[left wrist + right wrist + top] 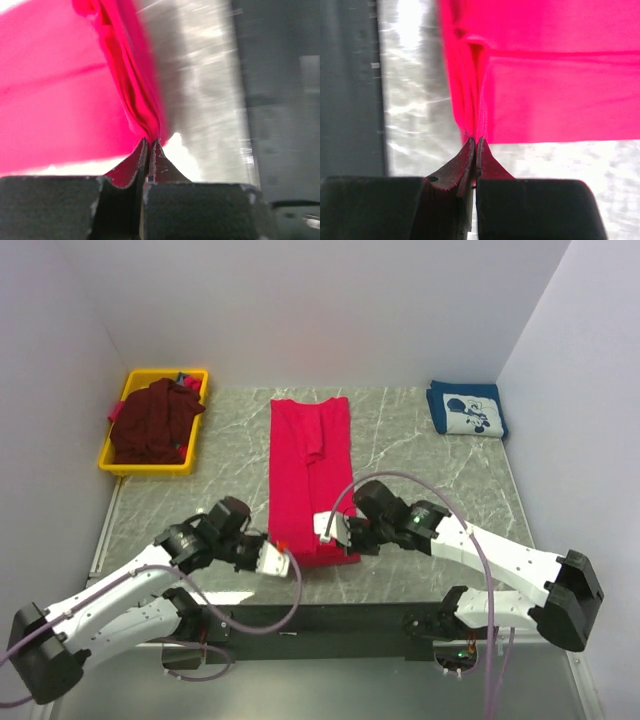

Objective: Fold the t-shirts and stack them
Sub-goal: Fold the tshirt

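A bright red t-shirt [308, 465] lies as a long narrow strip down the middle of the table, sleeves folded in. My left gripper [282, 549] is shut on its near left corner, and the pinched red cloth [145, 112] rises from the fingertips in the left wrist view. My right gripper [333, 532] is shut on the near right corner, with red cloth [472, 100] bunched between its tips. A navy t-shirt with white print [467, 410] lies folded at the far right. A dark maroon t-shirt [153, 420] is heaped in the yellow bin [147, 468].
The yellow bin stands at the far left corner of the grey marble tabletop [420, 470]. White walls close in the left, back and right. The black base rail [330, 620] runs along the near edge.
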Available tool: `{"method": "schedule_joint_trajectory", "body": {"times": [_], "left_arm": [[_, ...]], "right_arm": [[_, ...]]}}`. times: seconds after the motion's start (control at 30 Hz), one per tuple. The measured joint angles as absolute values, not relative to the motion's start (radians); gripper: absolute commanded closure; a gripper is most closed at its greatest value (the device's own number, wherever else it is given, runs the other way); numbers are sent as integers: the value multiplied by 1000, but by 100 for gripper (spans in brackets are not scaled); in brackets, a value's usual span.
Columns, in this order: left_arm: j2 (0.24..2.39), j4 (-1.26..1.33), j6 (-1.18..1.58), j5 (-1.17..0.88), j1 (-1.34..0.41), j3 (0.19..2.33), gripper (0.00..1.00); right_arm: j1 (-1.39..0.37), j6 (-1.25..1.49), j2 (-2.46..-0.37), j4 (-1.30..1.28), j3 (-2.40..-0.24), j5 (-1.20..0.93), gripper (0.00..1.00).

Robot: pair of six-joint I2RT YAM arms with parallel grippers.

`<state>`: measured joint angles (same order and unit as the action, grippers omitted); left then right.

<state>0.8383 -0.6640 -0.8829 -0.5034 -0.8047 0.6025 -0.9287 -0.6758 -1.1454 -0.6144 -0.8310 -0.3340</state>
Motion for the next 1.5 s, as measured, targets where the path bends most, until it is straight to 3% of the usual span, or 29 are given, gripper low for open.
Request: {"method": "schedule_joint_trajectory", "body": {"times": [0.13, 0.53, 0.97, 1.5], "left_arm": [[925, -591, -942, -509, -632, 625, 100], [1301, -390, -1109, -594, -348, 826, 99], [1638, -348, -1175, -653, -245, 1117, 99], [1760, -309, -1193, -657, -234, 1158, 99]], "right_arm": [[-862, -756, -1208, -618, -897, -335, 100], [-644, -936, -1531, -591, -1137, -369, 100], [-546, -1024, -1826, -583, -1371, -396, 100], [-498, -1038, -1929, -577, -1478, -393, 100]]}}
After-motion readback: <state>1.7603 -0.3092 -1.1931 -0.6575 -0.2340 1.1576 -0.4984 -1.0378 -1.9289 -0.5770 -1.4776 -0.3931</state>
